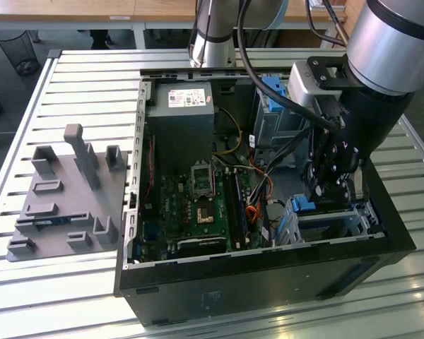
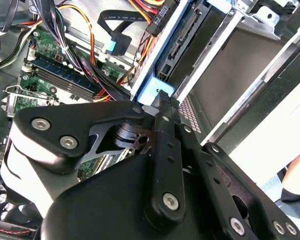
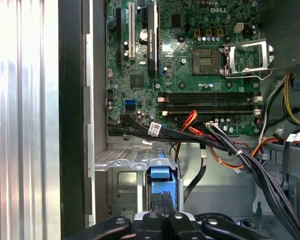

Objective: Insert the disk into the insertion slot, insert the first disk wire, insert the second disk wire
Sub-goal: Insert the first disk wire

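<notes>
The disk (image 3: 160, 174) stands on edge inside the insertion slot (image 3: 121, 161), a low perforated silver cage in the corner of the open computer case. Its blue carrier end (image 2: 151, 93) faces outward, and the dark drive edge (image 2: 186, 39) runs back into the cage (image 2: 225, 75). My gripper (image 3: 163, 202) is shut, fingers pressed together, with the tips (image 2: 162, 100) against that blue end. In the exterior view the gripper (image 1: 330, 189) reaches down beside the blue carrier (image 1: 304, 205) in the slot (image 1: 346, 224). A loose black flat cable (image 2: 115, 30) with a blue plug lies nearby.
The motherboard (image 3: 190, 65) and a bundle of black, red and orange wires (image 3: 225, 145) lie beside the cage. A taller grey cage with another blue tray (image 1: 275, 88) stands further back in the case. A grey fixture plate (image 1: 63, 198) sits on the slatted table at the exterior view's left.
</notes>
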{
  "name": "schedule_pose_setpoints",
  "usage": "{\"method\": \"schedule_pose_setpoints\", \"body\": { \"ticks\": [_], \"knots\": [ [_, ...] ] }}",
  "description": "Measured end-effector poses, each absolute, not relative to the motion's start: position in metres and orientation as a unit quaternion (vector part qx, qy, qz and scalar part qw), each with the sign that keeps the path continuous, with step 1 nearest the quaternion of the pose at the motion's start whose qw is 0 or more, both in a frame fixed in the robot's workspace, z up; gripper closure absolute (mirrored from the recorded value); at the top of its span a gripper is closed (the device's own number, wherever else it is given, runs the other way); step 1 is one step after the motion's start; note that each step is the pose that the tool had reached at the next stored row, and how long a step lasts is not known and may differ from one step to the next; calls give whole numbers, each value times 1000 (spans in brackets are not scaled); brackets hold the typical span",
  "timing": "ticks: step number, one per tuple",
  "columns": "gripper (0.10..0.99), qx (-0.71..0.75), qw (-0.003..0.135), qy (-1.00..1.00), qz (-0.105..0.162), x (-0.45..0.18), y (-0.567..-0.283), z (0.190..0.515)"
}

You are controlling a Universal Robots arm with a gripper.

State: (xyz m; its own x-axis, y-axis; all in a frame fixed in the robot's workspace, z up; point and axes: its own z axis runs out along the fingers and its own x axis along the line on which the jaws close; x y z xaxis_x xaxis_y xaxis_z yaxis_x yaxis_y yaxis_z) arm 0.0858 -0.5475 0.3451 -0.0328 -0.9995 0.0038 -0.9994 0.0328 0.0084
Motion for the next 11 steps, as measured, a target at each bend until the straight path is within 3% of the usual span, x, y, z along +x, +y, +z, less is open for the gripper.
{"method": "schedule_pose_setpoints", "body": {
  "ticks": [11],
  "knots": [
    [980,695,4,-719,-2,103,-547,345]
  ]
}}
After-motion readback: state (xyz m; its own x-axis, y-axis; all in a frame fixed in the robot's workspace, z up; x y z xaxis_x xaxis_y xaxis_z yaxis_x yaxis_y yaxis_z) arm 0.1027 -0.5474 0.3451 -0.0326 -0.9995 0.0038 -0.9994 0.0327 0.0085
